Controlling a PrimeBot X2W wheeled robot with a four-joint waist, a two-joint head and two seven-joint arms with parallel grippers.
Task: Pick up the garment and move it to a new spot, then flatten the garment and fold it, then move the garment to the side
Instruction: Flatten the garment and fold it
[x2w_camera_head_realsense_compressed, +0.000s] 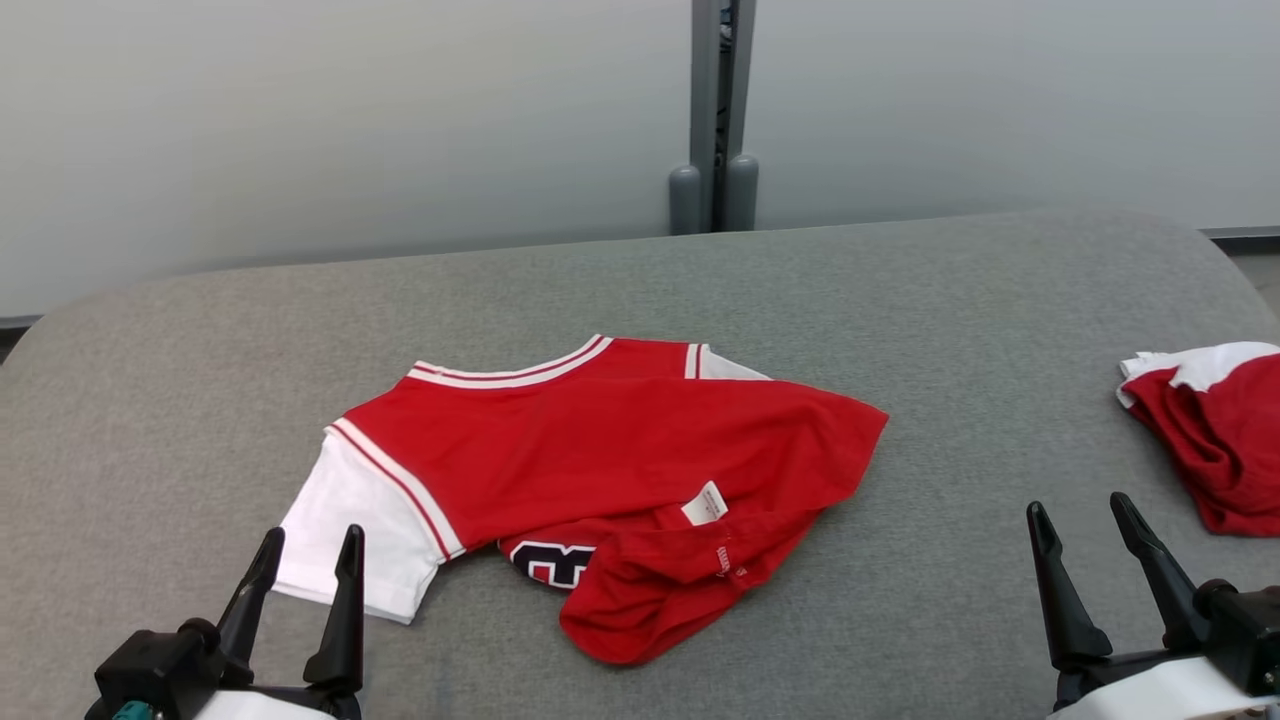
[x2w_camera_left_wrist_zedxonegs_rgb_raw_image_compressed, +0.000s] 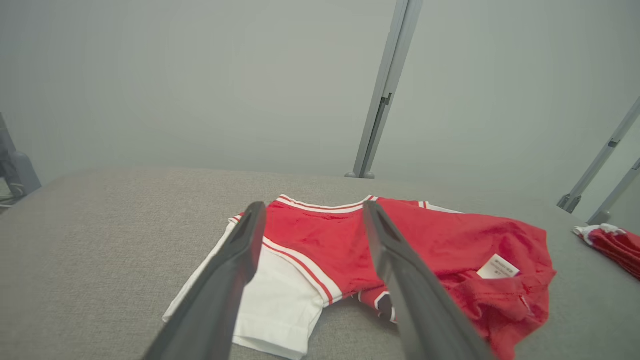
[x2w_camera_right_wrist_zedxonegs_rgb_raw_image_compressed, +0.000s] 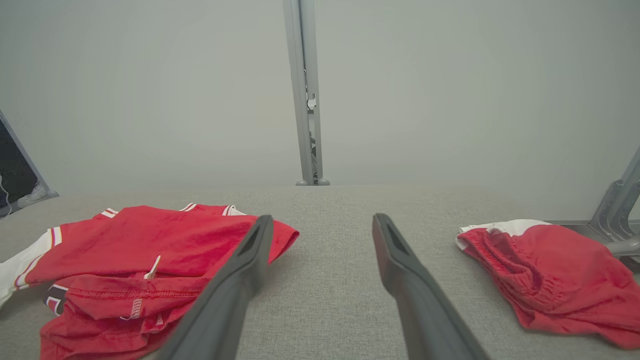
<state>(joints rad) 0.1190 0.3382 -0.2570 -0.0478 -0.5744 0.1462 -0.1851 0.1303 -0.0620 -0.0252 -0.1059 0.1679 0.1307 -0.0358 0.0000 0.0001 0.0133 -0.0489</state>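
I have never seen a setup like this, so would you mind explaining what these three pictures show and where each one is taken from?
These come from a two-armed robot with a camera on its head and one on each wrist. The head view looks down on a grey fabric-covered table. At the lower left is the left claw, at the lower right the right claw; each is a pair of long dark fingers. Both stand open and hold nothing.

In the middle lies a red jersey with white sleeves and striped trim, crumpled, its lower part folded over so a white label shows. At the table's right edge lies a second red and white garment, bunched up.

The left wrist view looks along that claw's fingers towards the jersey's white sleeve. The right wrist view looks between its fingers at bare table, with the jersey on one side and the other garment opposite.
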